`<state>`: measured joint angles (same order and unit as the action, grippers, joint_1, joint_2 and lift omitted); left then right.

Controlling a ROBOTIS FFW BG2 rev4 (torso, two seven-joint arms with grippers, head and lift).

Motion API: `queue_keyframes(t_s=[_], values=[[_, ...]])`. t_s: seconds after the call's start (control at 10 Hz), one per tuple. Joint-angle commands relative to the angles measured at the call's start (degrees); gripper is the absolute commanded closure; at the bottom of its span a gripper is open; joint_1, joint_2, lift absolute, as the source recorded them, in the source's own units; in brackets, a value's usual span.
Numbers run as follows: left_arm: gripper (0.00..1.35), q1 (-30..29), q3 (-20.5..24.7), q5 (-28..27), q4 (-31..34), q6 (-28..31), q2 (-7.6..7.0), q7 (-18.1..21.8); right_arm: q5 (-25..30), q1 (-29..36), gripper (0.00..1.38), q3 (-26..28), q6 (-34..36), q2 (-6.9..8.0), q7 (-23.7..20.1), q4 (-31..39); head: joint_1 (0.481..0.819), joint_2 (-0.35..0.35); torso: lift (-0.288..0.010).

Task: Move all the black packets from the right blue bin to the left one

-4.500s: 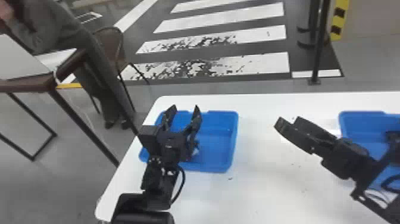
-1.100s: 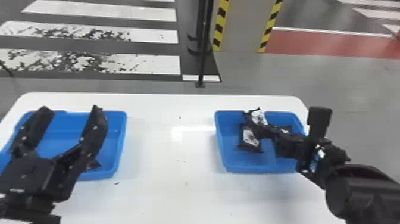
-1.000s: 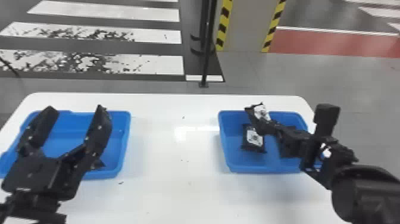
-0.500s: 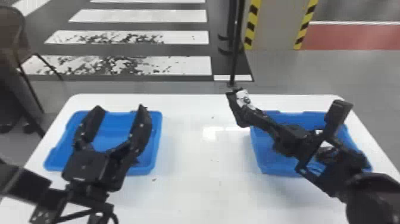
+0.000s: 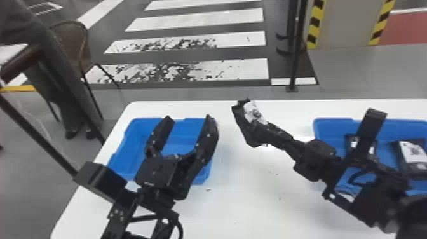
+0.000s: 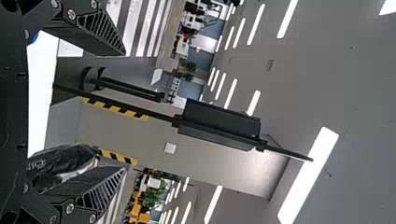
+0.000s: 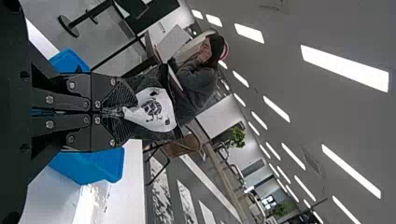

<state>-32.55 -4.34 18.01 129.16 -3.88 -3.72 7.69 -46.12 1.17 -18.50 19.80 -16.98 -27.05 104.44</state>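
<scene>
As right wrist shows, jaws pinching packet [image 7: 152,109]

Black packets, three visible. One [image 5: 254,113]: white label with dark print, creased, gripped aloft between the bins, toward the far edge of the table [image 5: 251,206]. Two, [image 5: 352,143] and [image 5: 412,155]: white-labelled, label up, apart, in the right blue bin [image 5: 332,127], open-topped, near the far edge. Left blue bin [image 5: 186,127]: rectangular, open-topped, upright, near the table's far left corner.
</scene>
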Motion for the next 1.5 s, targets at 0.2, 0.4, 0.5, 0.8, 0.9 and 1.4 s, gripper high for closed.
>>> queue_keyframes(t_s=[0.2,0.4,0.5,0.8,0.9,1.4], values=[[0.17,0.2,-0.2,-0.2,-0.1,1.5,-0.15,0.1,-2.0,-2.2,1.14,-5.4,-0.8,-0.51,0.1,-0.7,0.695,0.236,-0.140],[0.17,0.3,-0.5,-0.2,-0.1,2.5,-0.32,0.2,-3.0,-2.9,1.14,-6.3,-0.8,-0.60,0.1,-0.9,0.695,0.254,-0.140],[0.17,0.3,-0.5,-0.3,-0.1,2.8,-0.32,0.4,-3.6,-3.3,1.14,-7.3,-0.8,-0.60,0.1,-1.0,0.695,0.255,-0.140],[0.17,0.6,-0.8,-0.3,-0.1,3.6,-0.50,0.6,-6.0,-5.1,1.14,-12.1,-1.9,-1.22,0.1,-0.7,0.695,0.279,-0.140],[0.17,0.8,-0.8,-0.2,-0.3,4.0,-0.50,0.8,-6.8,-5.5,1.14,-13.6,-1.9,-1.48,0.1,-0.7,0.695,0.294,-0.140],[0.94,0.8,-0.9,-0.2,-0.3,4.6,-0.50,0.0,-7.7,-5.8,1.14,-14.9,-2.5,-1.74,0.2,-0.9,0.695,0.325,-0.140]])
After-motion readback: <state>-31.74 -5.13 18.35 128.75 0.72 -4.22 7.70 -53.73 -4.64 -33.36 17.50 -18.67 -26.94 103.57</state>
